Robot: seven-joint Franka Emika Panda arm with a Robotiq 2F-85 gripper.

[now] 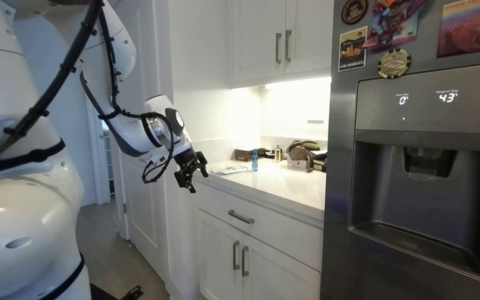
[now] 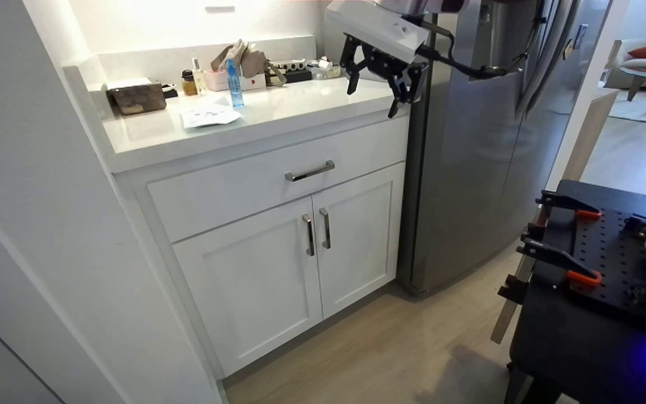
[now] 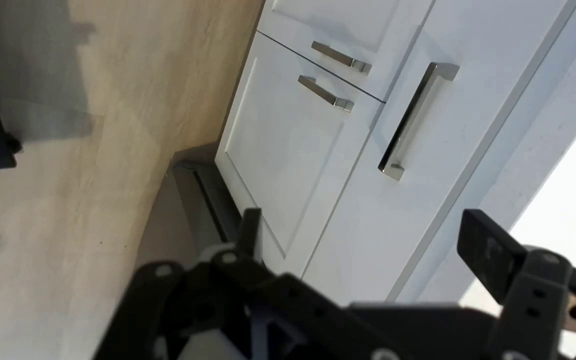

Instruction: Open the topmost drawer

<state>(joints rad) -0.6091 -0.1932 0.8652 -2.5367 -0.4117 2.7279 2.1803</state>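
The topmost drawer is a wide white flat front under the countertop, shown in both exterior views (image 1: 283, 235) (image 2: 227, 193) and in the wrist view (image 3: 448, 165). It is shut, so its inside is hidden. Its short silver bar handle shows in both exterior views (image 1: 241, 216) (image 2: 310, 171) and in the wrist view (image 3: 410, 120), where it runs diagonally above the fingers. My black gripper shows in both exterior views (image 1: 198, 180) (image 2: 372, 101) and in the wrist view (image 3: 362, 217). It is open and empty, apart from the drawer and handle, in front of the cabinet near counter height.
Lower doors with vertical handles (image 1: 236, 254) sit below the drawer. The countertop (image 2: 278, 109) holds a blue spray bottle (image 2: 234, 84), papers (image 2: 208, 116) and several small items. A steel fridge (image 2: 463, 168) stands beside the cabinet. A black table with clamps (image 2: 553, 331) stands opposite.
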